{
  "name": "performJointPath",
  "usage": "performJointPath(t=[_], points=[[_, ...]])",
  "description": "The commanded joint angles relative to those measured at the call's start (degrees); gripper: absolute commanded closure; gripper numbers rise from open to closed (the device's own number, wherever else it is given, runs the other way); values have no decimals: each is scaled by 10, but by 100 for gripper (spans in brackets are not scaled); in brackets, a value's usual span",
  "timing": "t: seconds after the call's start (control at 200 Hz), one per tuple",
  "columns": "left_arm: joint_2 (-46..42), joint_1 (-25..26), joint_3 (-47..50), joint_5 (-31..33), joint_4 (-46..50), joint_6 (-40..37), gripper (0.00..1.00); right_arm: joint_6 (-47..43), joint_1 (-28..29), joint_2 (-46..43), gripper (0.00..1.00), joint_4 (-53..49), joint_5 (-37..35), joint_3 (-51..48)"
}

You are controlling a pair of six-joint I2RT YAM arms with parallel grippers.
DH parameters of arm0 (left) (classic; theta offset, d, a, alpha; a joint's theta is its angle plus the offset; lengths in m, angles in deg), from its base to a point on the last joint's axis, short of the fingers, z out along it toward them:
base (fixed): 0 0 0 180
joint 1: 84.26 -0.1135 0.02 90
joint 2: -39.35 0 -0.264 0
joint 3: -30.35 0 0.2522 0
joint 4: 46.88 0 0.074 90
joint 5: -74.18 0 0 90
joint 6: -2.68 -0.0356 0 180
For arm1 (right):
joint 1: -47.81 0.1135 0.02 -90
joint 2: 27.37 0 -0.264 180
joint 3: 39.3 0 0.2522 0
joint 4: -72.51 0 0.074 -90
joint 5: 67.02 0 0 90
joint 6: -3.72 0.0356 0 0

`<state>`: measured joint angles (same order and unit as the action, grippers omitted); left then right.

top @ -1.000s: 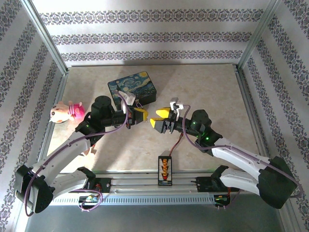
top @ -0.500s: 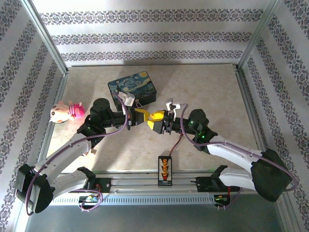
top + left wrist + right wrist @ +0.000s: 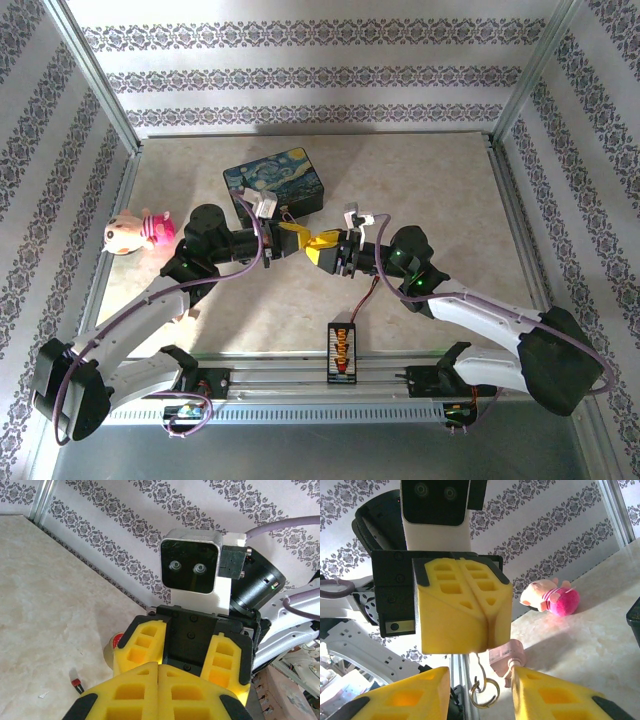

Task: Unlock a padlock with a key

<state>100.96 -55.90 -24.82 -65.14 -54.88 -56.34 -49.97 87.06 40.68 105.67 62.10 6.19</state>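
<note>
Two grippers face each other above the table, we judge for a handover | left gripper yellow pads closed, thin silver hook with small metal ring dangling beneath; padlock or key, we cannot tell | right gripper fingers spread to receive.

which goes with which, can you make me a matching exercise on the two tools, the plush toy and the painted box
Things:
1. left tool
2. right tool
3. plush toy
4. painted box

Colour or state:
a. dark blue
b. fingers apart
c. pink
d. fingers pressed together

Pairs: 1-d, 2-b, 3-c, 4-a
</note>
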Motion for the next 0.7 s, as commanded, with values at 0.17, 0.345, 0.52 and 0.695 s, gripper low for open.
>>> performJointPath(t=[0.17, 0.345, 0.52, 0.695], points=[[9, -6, 8, -12, -58, 22, 100, 5, 2, 7, 68, 43, 14, 11], [10, -7, 9, -17, -64, 27, 100, 5, 4, 12, 71, 47, 14, 14], [11, -6, 9, -21, -70, 32, 100, 7, 5, 21, 71, 54, 16, 18], [10, -7, 12, -18, -71, 33, 100, 7, 6, 28, 77, 63, 16, 22]])
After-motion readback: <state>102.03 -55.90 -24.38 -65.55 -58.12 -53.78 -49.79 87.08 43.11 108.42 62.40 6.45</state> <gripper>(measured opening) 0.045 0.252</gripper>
